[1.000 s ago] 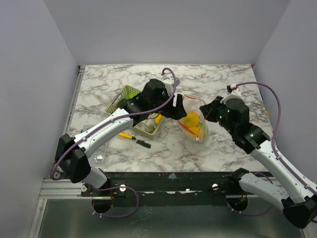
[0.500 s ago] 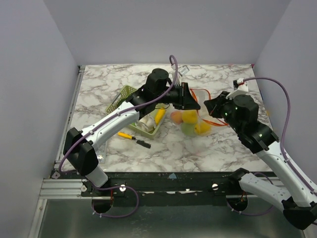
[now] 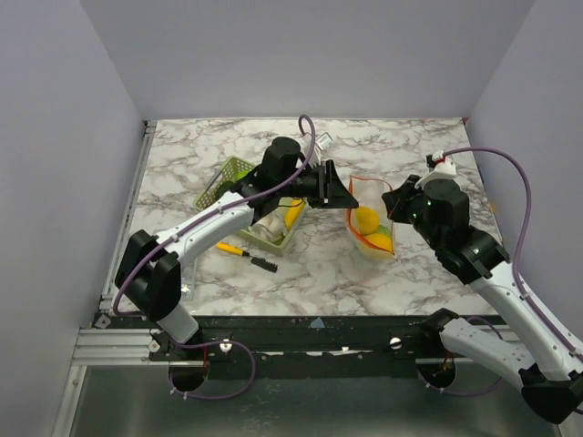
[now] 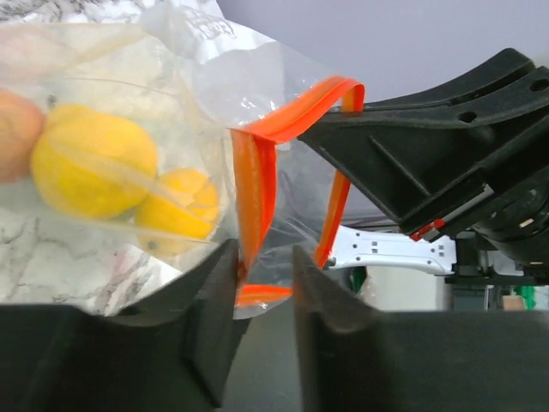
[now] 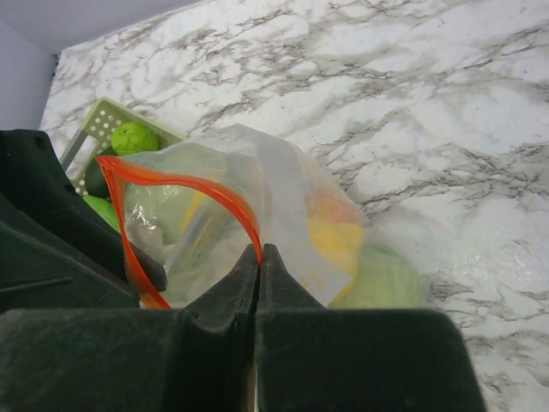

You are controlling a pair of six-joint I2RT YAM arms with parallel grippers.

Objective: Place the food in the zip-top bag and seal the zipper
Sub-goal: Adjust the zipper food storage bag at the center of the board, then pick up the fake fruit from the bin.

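Left wrist view, and right at the lens the left pincer (image 4: 266,257) stood narrow. The zipper (image 4: 255,184) ran down into the slot between its fingers and lay against one pad. A sliver of gap showed on the other side, so I couldn't say it was truly pinched. Just past the tips came the bag (image 4: 249,69), mouth gaping in a loop, with yellow food (image 4: 93,163) bulging low and off to one side of the pincer. Farther out along that same strip sat the right pincer (image 5: 259,257), jaws clamped flat on the zipper's other end. So the strip's long axis ran from one pincer to the other, and the mouth faced up between them. Back behind the left pincer, on the side away from the bag, the basket (image 5: 90,120) held a green piece (image 5: 135,137) and more. My read: loading wasn't finished, and the left arm was the nearer one to that basket. The right would have to hold the mouth up alone. The risk was the loop sagging shut once one end was let go.
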